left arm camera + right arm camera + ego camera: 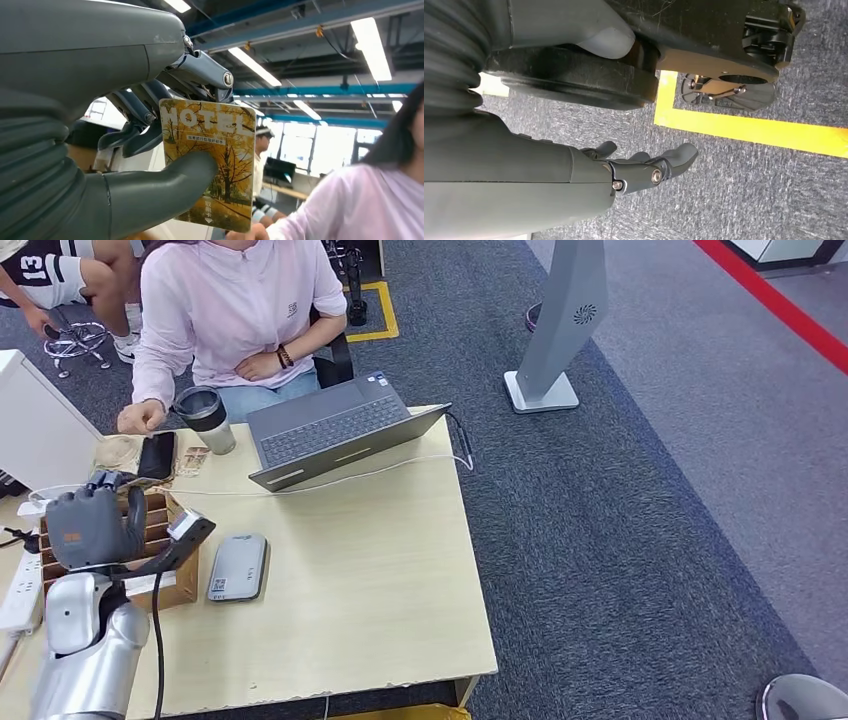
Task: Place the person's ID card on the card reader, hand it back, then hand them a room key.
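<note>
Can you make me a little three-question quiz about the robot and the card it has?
1. True or false: the left hand holds a room key card printed HOTEL.
2. What lies on the table beside the wooden box? A) grey card reader B) banana C) teddy
3. Fill in: the right hand hangs over the ____, holding nothing.

Key: 1 true; 2 A; 3 carpet.

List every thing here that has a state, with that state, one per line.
room key: pinched in the left hand, raised
right hand: hanging over the carpet, fingers apart, holding nothing
laptop: open
card reader: flat on the table, no card on it
cup: upright, lid on
</note>
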You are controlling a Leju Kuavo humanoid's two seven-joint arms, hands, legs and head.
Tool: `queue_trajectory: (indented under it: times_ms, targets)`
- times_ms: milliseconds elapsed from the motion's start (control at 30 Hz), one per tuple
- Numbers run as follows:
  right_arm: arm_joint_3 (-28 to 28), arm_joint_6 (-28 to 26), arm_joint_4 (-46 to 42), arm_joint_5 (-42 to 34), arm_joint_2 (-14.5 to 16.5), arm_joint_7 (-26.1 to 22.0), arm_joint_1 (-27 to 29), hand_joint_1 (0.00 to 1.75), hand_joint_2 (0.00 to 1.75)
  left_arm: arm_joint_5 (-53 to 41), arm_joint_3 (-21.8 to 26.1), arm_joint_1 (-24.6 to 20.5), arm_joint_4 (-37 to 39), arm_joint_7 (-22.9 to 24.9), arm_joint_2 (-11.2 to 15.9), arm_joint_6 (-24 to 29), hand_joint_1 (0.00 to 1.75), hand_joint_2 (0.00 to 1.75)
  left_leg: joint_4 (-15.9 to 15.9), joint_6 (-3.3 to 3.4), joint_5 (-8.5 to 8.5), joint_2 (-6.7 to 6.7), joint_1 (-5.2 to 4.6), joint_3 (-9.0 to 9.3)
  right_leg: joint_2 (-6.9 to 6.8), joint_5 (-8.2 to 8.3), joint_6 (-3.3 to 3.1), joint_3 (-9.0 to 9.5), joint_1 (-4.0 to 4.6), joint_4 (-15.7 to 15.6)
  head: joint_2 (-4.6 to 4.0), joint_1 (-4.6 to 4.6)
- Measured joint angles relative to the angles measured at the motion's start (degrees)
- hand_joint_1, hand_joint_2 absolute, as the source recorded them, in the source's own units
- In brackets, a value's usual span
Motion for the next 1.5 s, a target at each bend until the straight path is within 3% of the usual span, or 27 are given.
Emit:
queue_trajectory:
  times_ms: [400,900,1500]
  targets:
    - [0.00,0.01,0.00,1.12,-0.21,-0.01,0.00,0.00,1.75,-0.87,-1.32,7.16,0.50,0.89,-1.28,-0.37,1.75,1.75,0.00,0.00,0.00,0.00,0.01,-0.01,0.00,0.00,0.00,-0.01,0.00,-0.01,0.00,0.00]
    - [0.00,0.10,0.00,1.56,-0.21,-0.17,-0.01,0.00,1.75,-1.61,-1.73,7.54,1.65,0.96,-1.84,-1.13,1.75,1.75,0.00,0.00,0.00,0.00,0.01,-0.01,-0.01,0.00,0.00,-0.01,0.00,-0.01,0.00,0.01]
    - [-2.76,3.69,0.02,-2.70,0.28,-2.16,-0.02,0.00,1.75,-7.34,-5.64,8.35,6.88,4.95,-4.47,-3.80,1.75,1.75,0.00,0.00,0.00,-0.01,0.00,-0.01,-0.02,0.00,0.00,-0.01,0.00,-0.01,0.00,-0.04]
